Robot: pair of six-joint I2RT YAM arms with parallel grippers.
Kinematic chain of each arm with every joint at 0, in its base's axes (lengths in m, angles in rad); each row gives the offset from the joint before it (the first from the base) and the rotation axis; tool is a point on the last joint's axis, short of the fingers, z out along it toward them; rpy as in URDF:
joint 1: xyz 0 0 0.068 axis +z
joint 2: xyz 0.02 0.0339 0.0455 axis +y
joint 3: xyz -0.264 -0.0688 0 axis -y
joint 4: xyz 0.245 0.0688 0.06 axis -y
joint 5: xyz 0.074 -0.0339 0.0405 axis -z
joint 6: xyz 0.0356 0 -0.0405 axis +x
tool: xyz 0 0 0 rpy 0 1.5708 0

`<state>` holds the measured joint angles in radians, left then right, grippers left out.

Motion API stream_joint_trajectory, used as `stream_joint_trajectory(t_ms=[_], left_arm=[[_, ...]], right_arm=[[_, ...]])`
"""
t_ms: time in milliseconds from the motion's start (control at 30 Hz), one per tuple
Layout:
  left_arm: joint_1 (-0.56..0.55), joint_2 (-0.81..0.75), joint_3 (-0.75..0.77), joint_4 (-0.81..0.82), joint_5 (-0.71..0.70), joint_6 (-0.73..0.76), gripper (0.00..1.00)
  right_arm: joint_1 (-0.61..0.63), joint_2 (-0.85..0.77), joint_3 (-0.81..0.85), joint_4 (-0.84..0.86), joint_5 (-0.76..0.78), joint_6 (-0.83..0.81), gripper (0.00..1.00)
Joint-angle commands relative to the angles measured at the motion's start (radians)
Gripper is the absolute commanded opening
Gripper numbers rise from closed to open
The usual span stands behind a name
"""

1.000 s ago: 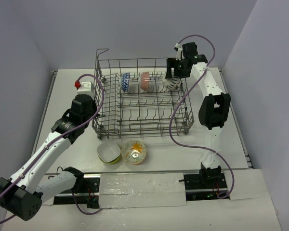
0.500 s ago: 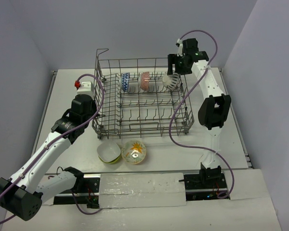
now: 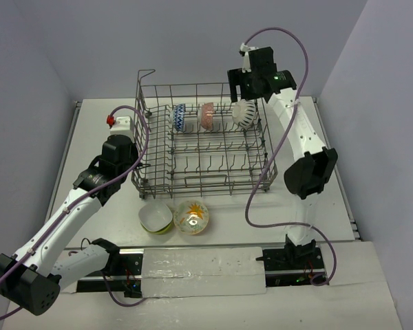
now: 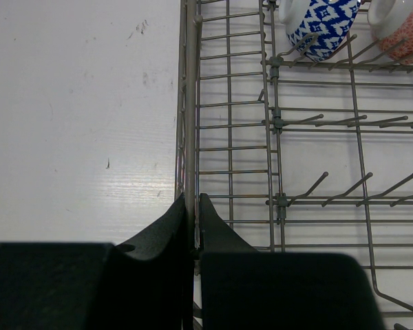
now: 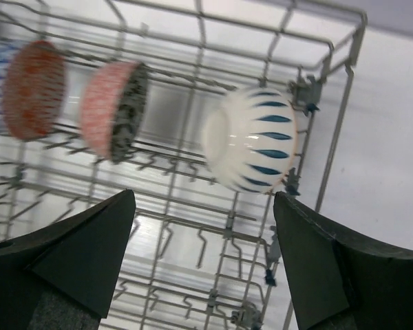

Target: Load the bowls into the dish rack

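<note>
Two arms at rack (image 3: pixel 203 148): right reaches over far right corner, right gripper (image 5: pixel 201 206) wide, empty, above racked striped bowl (image 5: pixel 251 141); left wrist view alone shows left gripper (image 4: pixel 195 206) pinched on rack's left rim; green bowl (image 3: pixel 155 217), yellow bowl (image 3: pixel 191 216) on table (image 3: pixel 227 227) before rack.

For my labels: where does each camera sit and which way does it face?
Top external: above and behind the robot, looking down on the dish rack; left arm and right arm show.
Left wrist: on its arm, looks along the rack's left rim; left gripper closed on it.
Right wrist: on its arm, looks down at the white striped bowl; open right gripper frames it.
Shared: top and left wrist show the blue-white bowl.
</note>
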<state>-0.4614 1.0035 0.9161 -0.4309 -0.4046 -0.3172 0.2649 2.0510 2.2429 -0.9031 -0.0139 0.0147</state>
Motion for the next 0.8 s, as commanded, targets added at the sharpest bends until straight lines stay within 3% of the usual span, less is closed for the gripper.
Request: stream_joint_trajectory(t_ms=[0,167,333,533,767], left_arm=[[0.001,0.000,0.010,-0.055,0.030,0.035,0.00],[0.001,-0.003,0.010,-0.054,0.027,0.033,0.00],[0.001,0.001,0.012,-0.054,0.027,0.033,0.00],[0.001,-0.002,0.010,-0.055,0.020,0.032,0.00],[0.001,0.003,0.013,-0.055,0.015,0.024,0.00]], right_arm=[[0.057,-0.127,-0.008,0.046,0.071,-0.025,0.89],[0.100,-0.218,-0.130,0.104,0.071,-0.022,0.88],[0.210,-0.391,-0.371,0.237,0.080,-0.042,0.85],[0.440,-0.549,-0.526,0.286,0.175,-0.064,0.83],[0.664,-0.701,-0.741,0.385,0.160,-0.048,0.79]])
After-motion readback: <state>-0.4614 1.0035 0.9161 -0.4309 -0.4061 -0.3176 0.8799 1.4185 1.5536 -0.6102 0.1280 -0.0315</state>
